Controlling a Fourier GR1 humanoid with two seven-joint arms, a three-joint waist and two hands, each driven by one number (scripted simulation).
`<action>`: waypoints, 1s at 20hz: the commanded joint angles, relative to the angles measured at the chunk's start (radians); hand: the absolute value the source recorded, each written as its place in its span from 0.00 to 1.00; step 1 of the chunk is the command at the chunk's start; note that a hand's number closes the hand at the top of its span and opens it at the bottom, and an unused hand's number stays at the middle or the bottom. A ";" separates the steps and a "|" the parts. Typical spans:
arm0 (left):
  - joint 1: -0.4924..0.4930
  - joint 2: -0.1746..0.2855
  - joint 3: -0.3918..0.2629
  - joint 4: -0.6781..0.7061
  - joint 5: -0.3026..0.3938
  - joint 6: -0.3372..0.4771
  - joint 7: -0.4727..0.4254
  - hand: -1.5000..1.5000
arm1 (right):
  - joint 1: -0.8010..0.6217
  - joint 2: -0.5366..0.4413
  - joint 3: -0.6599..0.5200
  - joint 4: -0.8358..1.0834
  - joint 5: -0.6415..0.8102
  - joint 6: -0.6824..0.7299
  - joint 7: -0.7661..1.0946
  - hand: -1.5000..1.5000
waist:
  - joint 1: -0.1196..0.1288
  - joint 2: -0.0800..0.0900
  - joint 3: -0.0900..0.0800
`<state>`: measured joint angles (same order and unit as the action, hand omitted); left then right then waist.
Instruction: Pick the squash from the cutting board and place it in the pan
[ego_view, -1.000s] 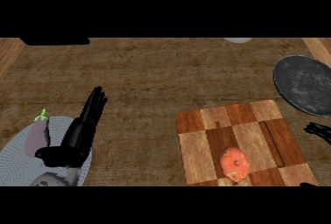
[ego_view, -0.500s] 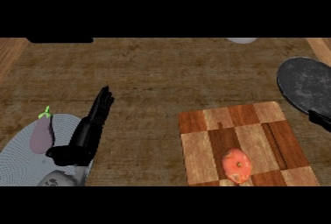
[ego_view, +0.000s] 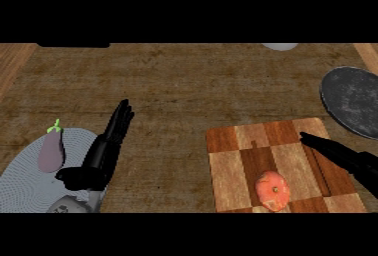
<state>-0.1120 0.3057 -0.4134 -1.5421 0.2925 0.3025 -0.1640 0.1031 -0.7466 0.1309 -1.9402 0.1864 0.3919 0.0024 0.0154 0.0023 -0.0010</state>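
Orange squash lying on the near end of the checkered wooden cutting board, at the right of the brown surface. Dark round pan at the far right, beyond the board and apart from it. Right hand over the board's right edge, fingers straight and released, near the squash but not touching it. Left hand at the near left, fingers straight and released, pointing far, just beside a grey plate bearing a purple eggplant.
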 joint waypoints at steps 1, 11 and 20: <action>-0.067 -0.018 0.031 0.064 0.001 -0.021 0.003 0.50 | -0.062 0.052 0.195 0.022 0.200 -0.005 0.079 0.00 | -0.001 0.003 0.000; 0.011 -0.056 0.057 -0.049 -0.079 -0.025 0.082 0.50 | -0.032 0.199 0.239 0.028 0.374 0.030 0.174 0.00 | -0.017 -0.003 0.001; 0.015 -0.084 0.146 -0.007 -0.094 -0.127 0.049 0.50 | -0.054 0.312 0.188 0.118 0.432 0.056 0.155 0.00 | -0.017 -0.003 0.001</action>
<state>-0.0672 0.2185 -0.3182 -1.5458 0.1844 0.2225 -0.1473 0.0431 -0.4908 0.3300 -1.8383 0.5957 0.4553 0.1493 -0.0001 -0.0002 -0.0001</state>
